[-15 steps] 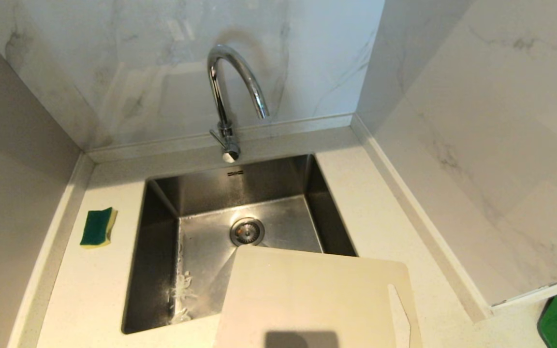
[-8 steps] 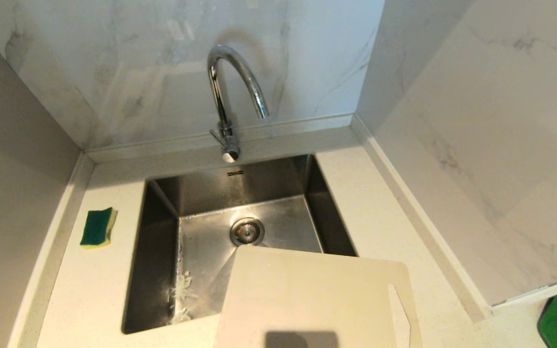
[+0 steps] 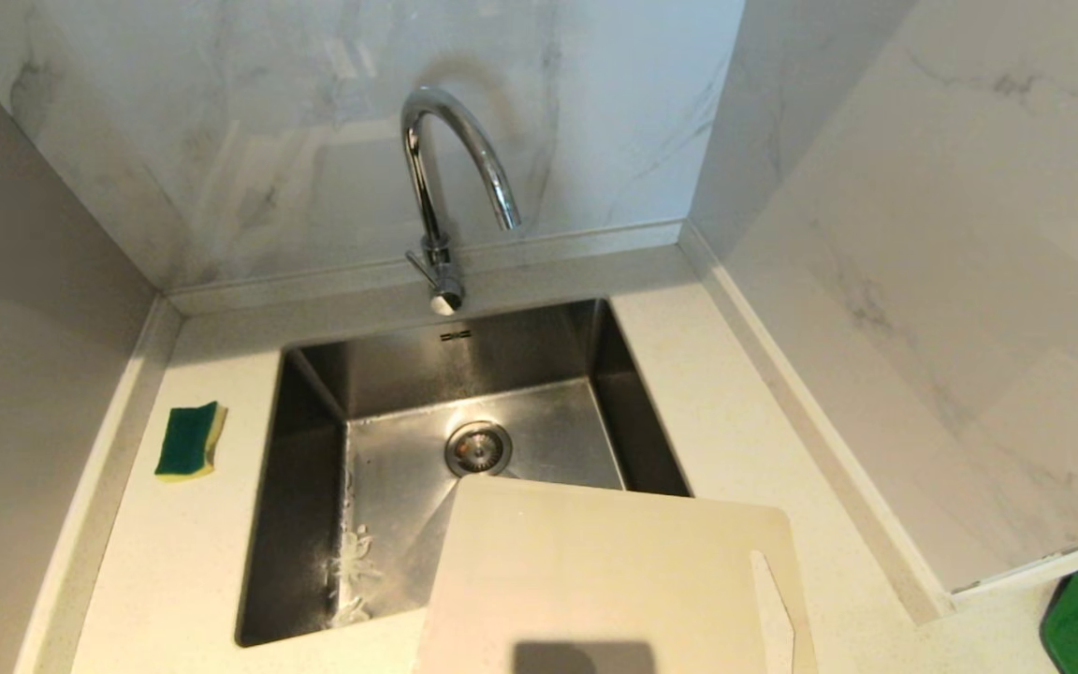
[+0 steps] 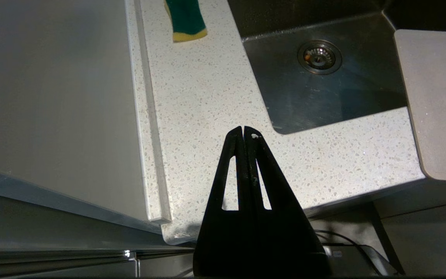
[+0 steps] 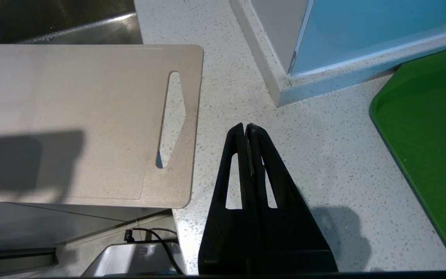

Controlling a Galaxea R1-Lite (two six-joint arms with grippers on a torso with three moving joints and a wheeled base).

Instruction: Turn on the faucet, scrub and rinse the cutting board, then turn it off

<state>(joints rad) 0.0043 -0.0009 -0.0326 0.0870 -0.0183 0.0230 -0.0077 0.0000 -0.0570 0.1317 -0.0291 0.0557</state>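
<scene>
1. The faucet (image 3: 445, 187) is mounted upright behind the sink (image 3: 314, 449), against the marble wall; its arched spout curves forward over the basin, and the small lever is seen at its base. No running water can be made out, though the glare on the steel leaves this uncertain.
2. The board (image 3: 595, 580) is laid flat on the bench (image 3: 735, 421), at the sink's near right corner. Its far left part overhangs the basin, close to the drain (image 3: 478, 447), and in the right wrist view its near edge is seen to jut past the bench front. The slot handle is set along its right edge.
3. A sponge (image 3: 189, 440), green side up, is placed on the bench left of the sink, well apart from the board.
4. The left tool (image 4: 244, 131) is held above the near left bench, short of the sink corner; its fingers are pressed together and nothing is gripped.
5. The right tool (image 5: 245, 128) is held above the bench just right of the board's handle edge, fingers likewise closed on nothing.
6. A green tray (image 5: 432, 147) is seen on the bench at far right.
</scene>
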